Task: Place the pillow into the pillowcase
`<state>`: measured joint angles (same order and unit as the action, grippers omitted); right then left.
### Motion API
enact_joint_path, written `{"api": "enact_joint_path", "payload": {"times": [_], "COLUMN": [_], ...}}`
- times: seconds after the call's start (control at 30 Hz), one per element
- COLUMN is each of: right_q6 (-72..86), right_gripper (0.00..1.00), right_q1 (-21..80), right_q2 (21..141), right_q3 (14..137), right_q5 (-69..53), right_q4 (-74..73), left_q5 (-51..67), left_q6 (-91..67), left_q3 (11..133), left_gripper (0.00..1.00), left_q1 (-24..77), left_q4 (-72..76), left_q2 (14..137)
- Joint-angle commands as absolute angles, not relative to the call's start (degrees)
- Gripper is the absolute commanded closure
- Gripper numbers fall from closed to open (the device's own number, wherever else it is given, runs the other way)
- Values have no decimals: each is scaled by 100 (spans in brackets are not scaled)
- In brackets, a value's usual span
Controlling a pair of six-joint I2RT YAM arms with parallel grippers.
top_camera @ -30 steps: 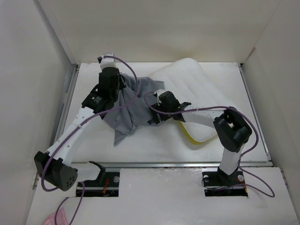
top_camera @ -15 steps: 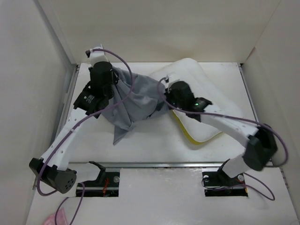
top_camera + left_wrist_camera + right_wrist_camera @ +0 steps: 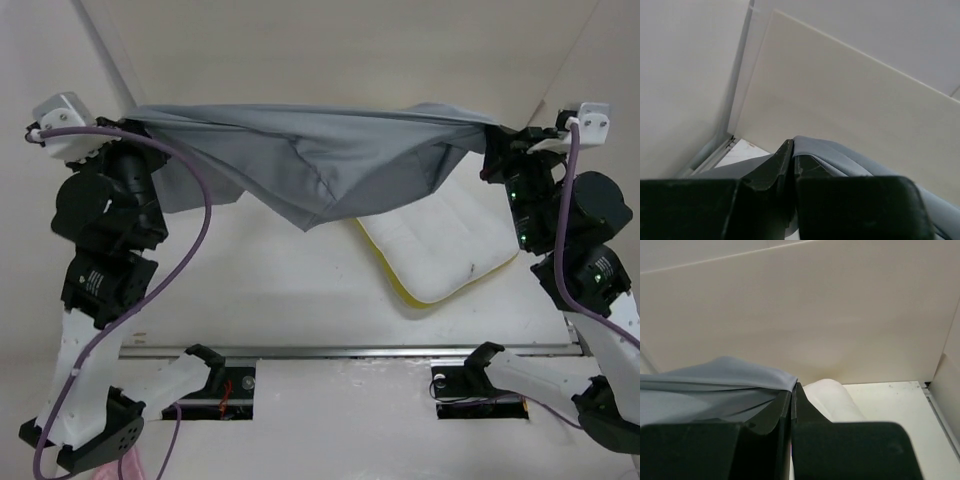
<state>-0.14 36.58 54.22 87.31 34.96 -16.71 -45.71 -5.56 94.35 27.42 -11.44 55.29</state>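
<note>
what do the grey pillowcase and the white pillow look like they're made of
The pillowcase looks like thin matte woven cloth, perhaps cotton or polyester: it sags and creases while hanging. The pillow looks like soft padded white fabric with yellow piping; it bulges plumply, filling unseen.

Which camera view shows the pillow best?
The top external view: most of the pillow lies visible on the table, its far part hidden by the stretched pillowcase. The right wrist view shows only one rounded white end; the left wrist view shows none.
</note>
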Motion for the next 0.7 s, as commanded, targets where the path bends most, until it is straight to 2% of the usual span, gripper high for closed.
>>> {"api": "enact_joint_path", "payload": {"times": [0.0, 0.17, 0.27, 0.33, 0.4, 0.43, 0.47, 0.5, 0.53, 0.57, 0.63, 0.67], "right_q6": [-466, -273, -9, 445, 746, 1052, 1150, 1238, 1291, 1292, 1354, 1275], "right_gripper": [100, 100, 100, 100, 100, 100, 99, 94, 89, 74, 58, 44], "right_q1": [3542, 3542, 3472, 3288, 2832, 2673, 2515, 2174, 1988, 1804, 1521, 1521], "right_q2": [5239, 5554, 6159, 6894, 7407, 7870, 8101, 8521, 8743, 8954, 9289, 9368], "right_q3": [8982, 8790, 8552, 8552, 8491, 8438, 8377, 8376, 8376, 8524, 9049, 9157], "right_q5": [4316, 4131, 3939, 3640, 2806, 2638, 2480, 2287, 2207, 2076, 1960, 2090], "right_q4": [-1916, -2091, -2153, -2390, -2618, -2619, -2697, -2777, -2847, -2978, -3347, -3349], "left_q5": [-5064, -4510, -4114, -3561, -2939, -2379, -2199, -1936, -1864, -1863, -1863, -1785], "left_q6": [8, -123, -307, -395, -536, -658, -729, -799, -852, -983, -1133, -1212], "left_q3": [9642, 9431, 9264, 9264, 9211, 9211, 9211, 9428, 9648, 9964, 10983, 11178], "left_gripper": [100, 100, 100, 100, 100, 96, 80, 18, 0, 0, 0, 0], "left_q1": [2628, 2628, 2628, 2567, 2295, 2172, 1962, 1856, 1767, 1680, 1495, 1494], "left_q4": [-615, -554, -816, -992, -1107, -1107, -1160, -1317, -1475, -1729, -2520, -2696], "left_q2": [5230, 5571, 6300, 7000, 7521, 7802, 8431, 8777, 9128, 9819, 10360, 10510]}}
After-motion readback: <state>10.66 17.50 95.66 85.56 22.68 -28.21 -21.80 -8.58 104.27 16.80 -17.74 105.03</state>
